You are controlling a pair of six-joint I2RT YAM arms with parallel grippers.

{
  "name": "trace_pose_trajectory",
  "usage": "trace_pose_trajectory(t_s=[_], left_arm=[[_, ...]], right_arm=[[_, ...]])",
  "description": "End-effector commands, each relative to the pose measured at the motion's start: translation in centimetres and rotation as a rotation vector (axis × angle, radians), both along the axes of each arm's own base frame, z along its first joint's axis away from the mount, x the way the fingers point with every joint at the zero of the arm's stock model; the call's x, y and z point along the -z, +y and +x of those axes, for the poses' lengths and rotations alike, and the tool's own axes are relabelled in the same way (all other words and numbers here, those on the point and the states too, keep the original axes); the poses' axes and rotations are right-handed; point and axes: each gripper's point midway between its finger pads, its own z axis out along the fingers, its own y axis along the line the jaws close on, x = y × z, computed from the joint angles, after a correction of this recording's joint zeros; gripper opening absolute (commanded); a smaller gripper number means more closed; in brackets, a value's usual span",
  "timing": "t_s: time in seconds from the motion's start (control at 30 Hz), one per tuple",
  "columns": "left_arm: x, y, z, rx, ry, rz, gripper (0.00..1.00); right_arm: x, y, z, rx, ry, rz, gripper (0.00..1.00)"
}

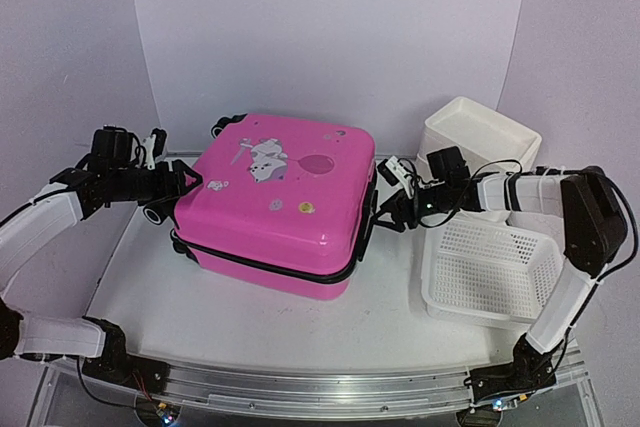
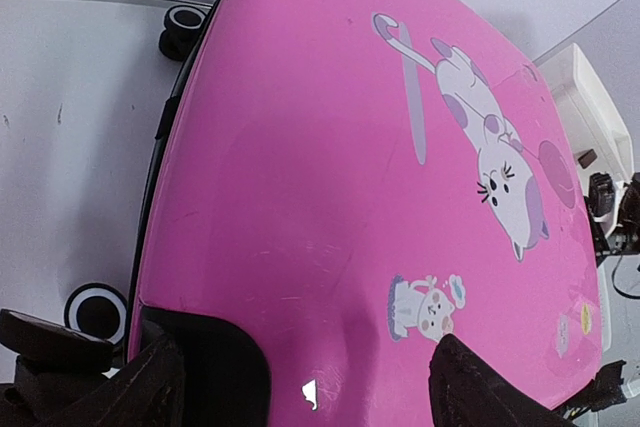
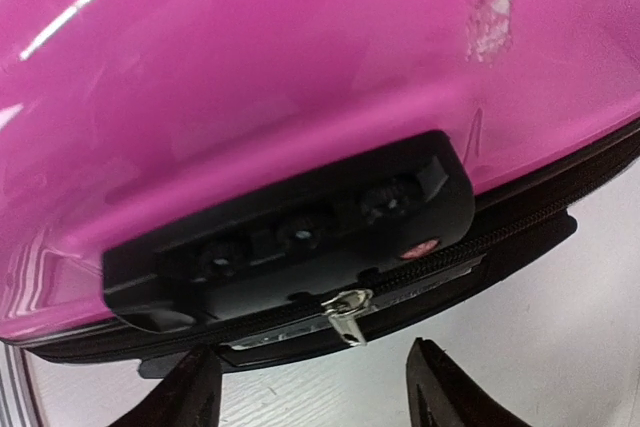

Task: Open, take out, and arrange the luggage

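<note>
The luggage [image 1: 280, 202], a hot-pink hard-shell suitcase with white cartoon cats on top, lies flat and closed in the middle of the table. Its black zip band [image 1: 300, 272] runs around the side. My left gripper [image 1: 185, 187] is at the case's left edge, open, with its fingers [image 2: 490, 387] spread over the pink shell [image 2: 330, 167] near a black corner piece [image 2: 205, 367]. My right gripper [image 1: 385, 212] is at the right side, open [image 3: 315, 397], facing the black combination lock [image 3: 300, 237]. The silver zip pull [image 3: 347, 315] hangs just beyond the fingertips, untouched.
A white plastic bin [image 1: 480, 137] stands at the back right. A white mesh basket [image 1: 490, 267] sits in front of it, under my right arm. Black wheels [image 2: 185, 22] stick out at the case's far-left end. White walls close in on three sides.
</note>
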Motion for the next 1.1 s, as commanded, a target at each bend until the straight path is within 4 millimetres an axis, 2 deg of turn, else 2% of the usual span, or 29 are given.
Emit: trace_pose_trajectory(t_s=[0.0, 0.17, 0.3, 0.43, 0.6, 0.77, 0.93, 1.07], left_arm=[[4.4, -1.8, -5.0, 0.096, 0.266, -0.049, 0.84], [3.9, -2.0, -5.0, 0.104, 0.259, -0.058, 0.84], [3.7, -2.1, -4.9, 0.108, 0.258, -0.062, 0.84], [3.6, -2.2, -4.9, 0.11, 0.261, -0.067, 0.84], [3.7, -2.2, -4.9, 0.109, 0.261, -0.068, 0.84], [4.0, -2.2, -5.0, 0.108, 0.268, -0.063, 0.84], [3.9, -2.3, -5.0, 0.107, 0.266, -0.063, 0.84], [3.7, -2.3, -5.0, 0.105, 0.265, -0.065, 0.84]], right_arm=[[-0.4, 0.9, 0.9, -0.151, -0.13, 0.098, 0.6], [-0.1, 1.8, 0.6, -0.223, -0.14, 0.15, 0.55], [-0.2, 2.1, 1.5, -0.208, -0.155, 0.16, 0.53], [0.5, 2.4, 2.1, -0.208, -0.14, 0.164, 0.48], [0.7, 2.7, 2.0, -0.215, -0.151, 0.194, 0.3], [0.0, 2.4, 1.1, -0.197, -0.14, 0.229, 0.11], [0.5, 1.9, -0.1, -0.136, -0.064, 0.226, 0.04], [0.3, 1.8, -1.8, -0.116, -0.017, 0.235, 0.0]])
